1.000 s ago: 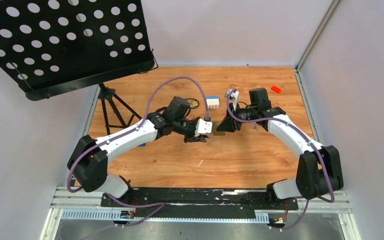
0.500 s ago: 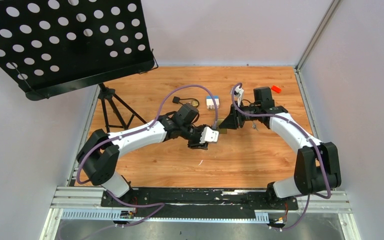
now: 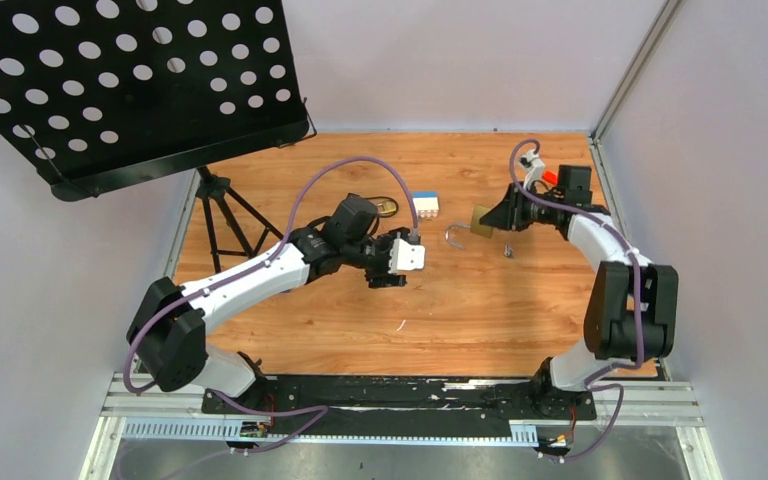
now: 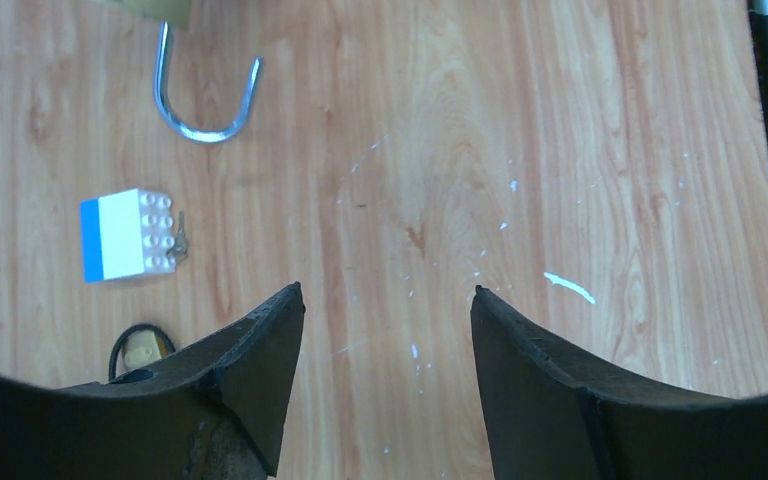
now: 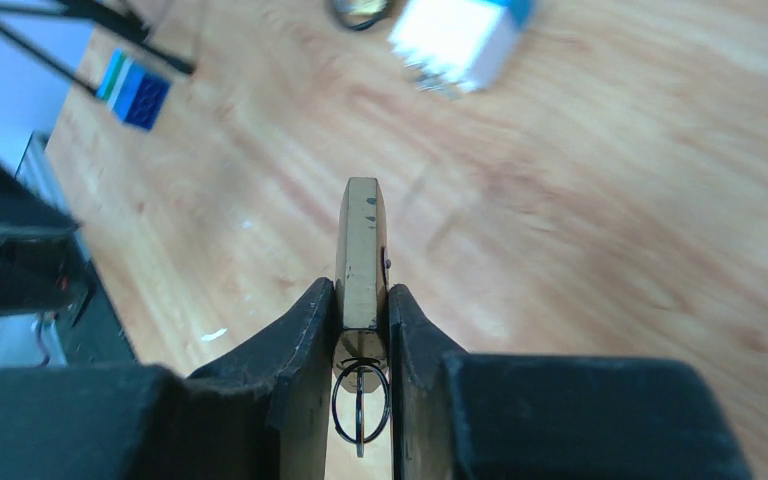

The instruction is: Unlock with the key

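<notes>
My right gripper (image 3: 493, 219) is shut on a large brass padlock (image 3: 481, 222) and holds it above the wood. In the right wrist view the padlock (image 5: 362, 250) stands edge-on between my fingers (image 5: 305, 340). A thin grey key on a wire ring (image 5: 360, 400) sticks out of its underside. Its steel shackle (image 4: 205, 105) has one leg free of the body. My left gripper (image 3: 410, 262) is open and empty over bare wood, left of the padlock; it also shows in the left wrist view (image 4: 388, 292).
A white and blue block (image 3: 425, 205) has a small grey metal piece (image 4: 179, 243) beside it. A small brass padlock on a black cable (image 3: 385, 205) lies left of that block. Another small grey piece (image 3: 508, 250), a red block (image 3: 552, 178), a blue block (image 5: 140, 100), and a black music stand (image 3: 130, 80) on a tripod (image 3: 225, 215).
Both grippers met at the large padlock. My right gripper has carried it right and farther back; my left gripper has opened and stayed almost in place. The shackle now shows swung free.
</notes>
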Tool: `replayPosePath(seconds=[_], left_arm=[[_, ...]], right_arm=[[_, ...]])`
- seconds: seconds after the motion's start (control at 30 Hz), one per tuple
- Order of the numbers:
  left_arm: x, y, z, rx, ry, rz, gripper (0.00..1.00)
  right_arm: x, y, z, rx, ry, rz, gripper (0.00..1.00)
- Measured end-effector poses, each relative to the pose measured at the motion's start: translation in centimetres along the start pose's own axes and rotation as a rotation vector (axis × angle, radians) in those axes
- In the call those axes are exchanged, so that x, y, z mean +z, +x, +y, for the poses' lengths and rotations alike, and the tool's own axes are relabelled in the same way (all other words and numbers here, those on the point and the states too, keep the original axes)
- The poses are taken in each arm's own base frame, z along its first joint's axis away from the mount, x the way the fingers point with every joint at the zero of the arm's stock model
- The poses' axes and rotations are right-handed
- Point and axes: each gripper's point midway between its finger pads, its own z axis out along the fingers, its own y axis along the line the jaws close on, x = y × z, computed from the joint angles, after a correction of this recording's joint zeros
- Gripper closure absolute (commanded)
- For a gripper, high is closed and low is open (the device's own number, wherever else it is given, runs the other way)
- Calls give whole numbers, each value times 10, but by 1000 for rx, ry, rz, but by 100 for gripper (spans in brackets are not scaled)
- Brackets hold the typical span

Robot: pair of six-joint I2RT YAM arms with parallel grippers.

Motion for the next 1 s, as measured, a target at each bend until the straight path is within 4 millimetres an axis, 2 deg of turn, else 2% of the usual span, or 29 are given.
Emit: replayPosePath(seconds=[0.2,0.33,0.5,0.63,0.9,1.0], left_arm=[[-7,15,10,-50,-70,36,30],[-7,26,7,-73,-79,66,30],[-9,29,3,-82,-83,74,29],[-14,26,4,-88,-98,67,26],[-20,27,8,-149,-144,84,23],[-21,29,9,-165,-157,94,22]], right_arm=[[-1,-24,-79,132,114,-63,100],[9,-30,-118,197,153,-78,100],[25,-23,-140,279,164,-72,94],[32,-19,-153,335,165,-72,80],[31,-10,-168,410,168,-81,55],[29,-7,-173,430,173,-82,49]])
